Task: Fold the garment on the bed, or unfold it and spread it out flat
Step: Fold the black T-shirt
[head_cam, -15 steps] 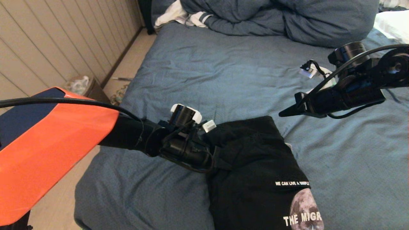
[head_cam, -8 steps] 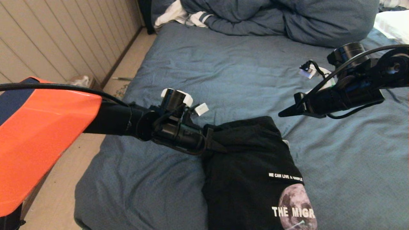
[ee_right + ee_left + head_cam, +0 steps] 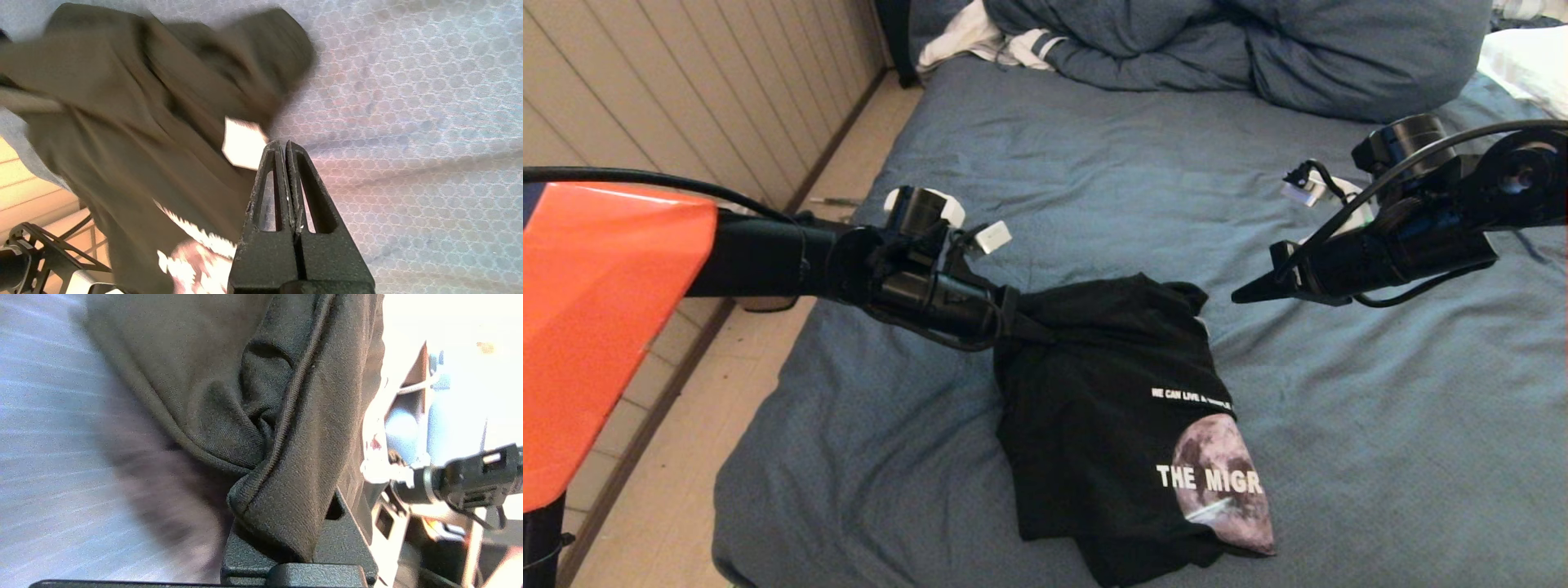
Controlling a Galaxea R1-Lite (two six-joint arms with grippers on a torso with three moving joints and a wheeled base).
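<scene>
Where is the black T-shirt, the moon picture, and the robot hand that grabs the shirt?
Black T-shirt (image 3: 1086, 408): head view, plain black front.
Moon picture (image 3: 1225, 482): head view, middle of the print.
Left hand (image 3: 1013, 322): head view, fingertips pinching the shirt's edge.

Your left arm reaches in from the left, its tool (image 3: 1013, 322) clamped on a fold of black cloth. Your right arm hangs at the right, raised, its tool (image 3: 1245, 292) pressed shut and empty.

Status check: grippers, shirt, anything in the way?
Left gripper shut on the T-shirt's hem, lifting it off the bed. Right gripper shut, empty, hovering beside. Nothing in the way.
</scene>
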